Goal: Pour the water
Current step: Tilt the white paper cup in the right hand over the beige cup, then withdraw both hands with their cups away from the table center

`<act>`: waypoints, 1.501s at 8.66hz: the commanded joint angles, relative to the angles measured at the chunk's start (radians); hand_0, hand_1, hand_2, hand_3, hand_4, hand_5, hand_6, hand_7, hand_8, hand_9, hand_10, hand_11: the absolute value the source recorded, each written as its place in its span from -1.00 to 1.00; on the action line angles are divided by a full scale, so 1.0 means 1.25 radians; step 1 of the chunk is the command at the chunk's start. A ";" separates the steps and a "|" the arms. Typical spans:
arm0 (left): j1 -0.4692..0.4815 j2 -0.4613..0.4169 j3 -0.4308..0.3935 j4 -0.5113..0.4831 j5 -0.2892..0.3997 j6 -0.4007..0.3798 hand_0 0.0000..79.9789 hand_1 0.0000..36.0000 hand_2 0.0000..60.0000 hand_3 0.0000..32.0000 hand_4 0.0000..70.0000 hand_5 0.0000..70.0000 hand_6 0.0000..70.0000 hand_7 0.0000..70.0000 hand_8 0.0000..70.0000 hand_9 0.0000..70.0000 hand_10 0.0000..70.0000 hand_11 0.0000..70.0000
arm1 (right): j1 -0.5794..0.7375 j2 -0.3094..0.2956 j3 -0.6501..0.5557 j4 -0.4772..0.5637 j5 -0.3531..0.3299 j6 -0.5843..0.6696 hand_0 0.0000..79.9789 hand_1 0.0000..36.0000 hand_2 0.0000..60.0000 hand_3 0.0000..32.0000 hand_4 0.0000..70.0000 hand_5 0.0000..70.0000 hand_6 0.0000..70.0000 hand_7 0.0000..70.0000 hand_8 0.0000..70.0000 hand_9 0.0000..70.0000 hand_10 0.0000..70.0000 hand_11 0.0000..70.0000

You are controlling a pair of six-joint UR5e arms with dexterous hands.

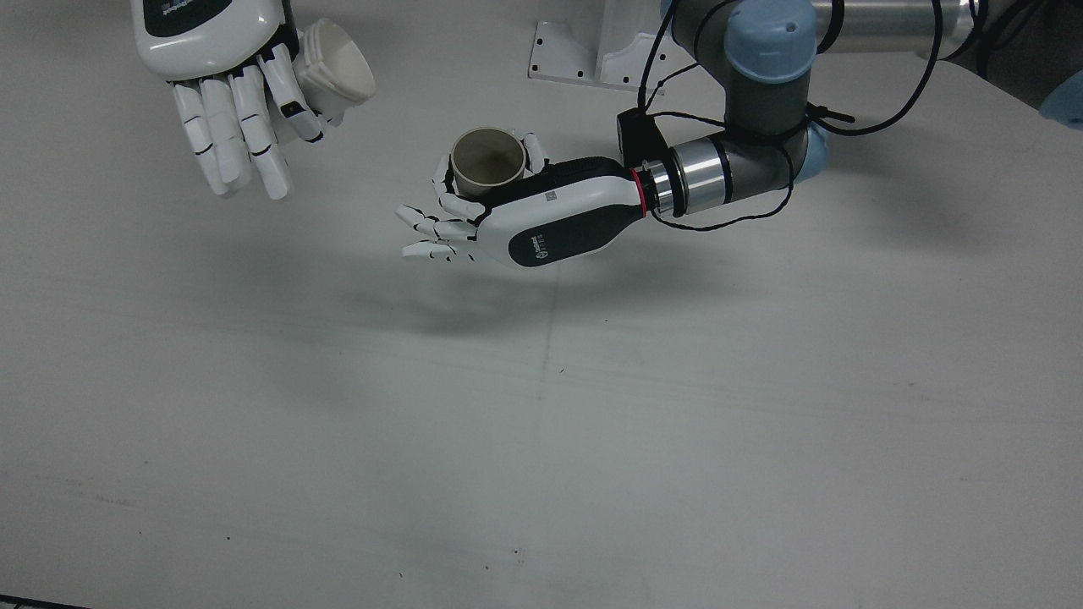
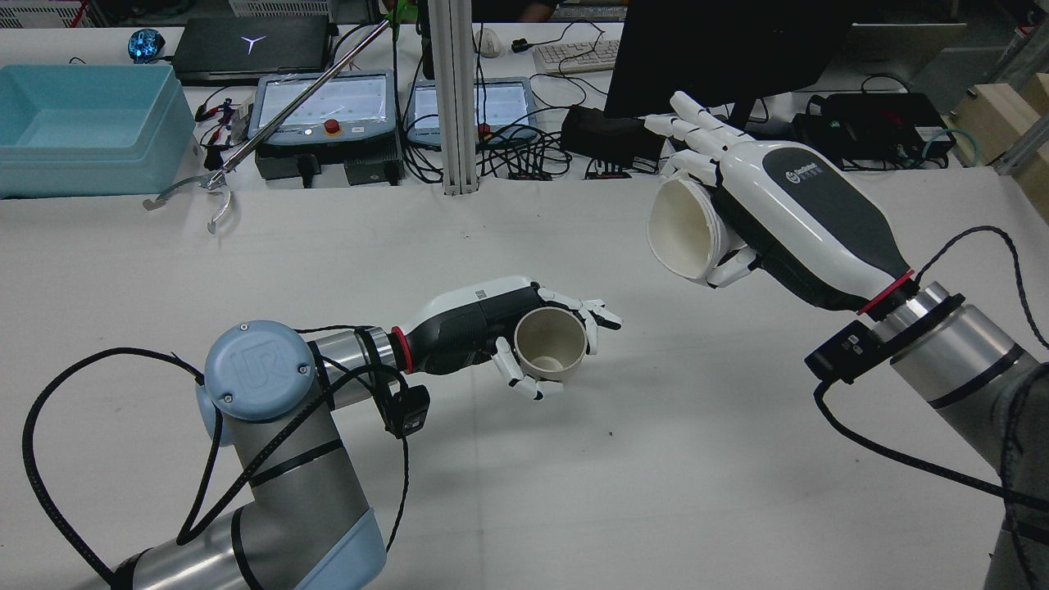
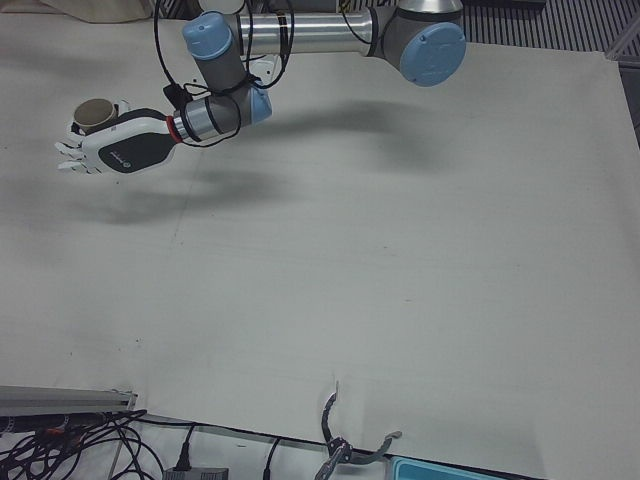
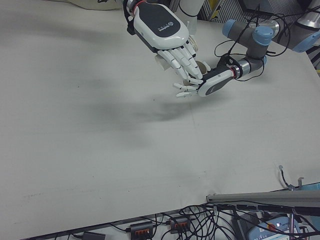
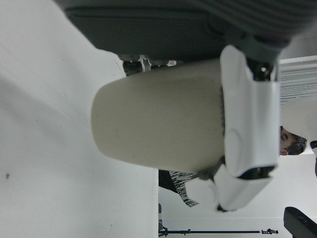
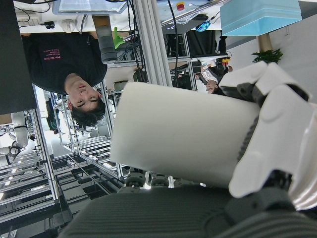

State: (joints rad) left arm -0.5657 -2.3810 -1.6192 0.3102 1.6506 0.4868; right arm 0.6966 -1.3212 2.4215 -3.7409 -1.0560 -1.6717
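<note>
A beige cup point(image 2: 550, 343) is grasped upright by the left hand point(image 2: 483, 324) lifted above the counter point(image 2: 656, 459), near its middle, with the fingers point(image 2: 515, 377) wrapped round its wall and its mouth open upward. A white cup point(image 2: 684, 229) is grasped by the right hand point(image 2: 787, 221), raised well above the counter and tilted on its side, mouth turned toward the beige cup. The two cups are kept apart.

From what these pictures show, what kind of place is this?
Probably a robotics lab. Two teach pendants and a keyboard lie on a cable-strewn bench behind the white table, where each robot hand holds a cup.
</note>
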 commanded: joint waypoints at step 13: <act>-0.492 0.627 0.236 -0.521 -0.049 -0.129 0.42 0.46 0.72 -1.00 0.92 1.00 -0.45 -0.55 -0.80 -0.84 -0.77 -0.63 | 0.221 -0.135 -0.359 0.058 0.094 1.008 0.12 0.17 0.86 -1.00 -0.48 1.00 -0.86 -0.81 -0.89 -0.79 -0.79 -0.66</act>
State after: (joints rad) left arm -1.1385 -1.6875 -1.4023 -0.2433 1.6403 0.3231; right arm 0.9761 -1.4730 2.0576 -3.7068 -0.9398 -0.5217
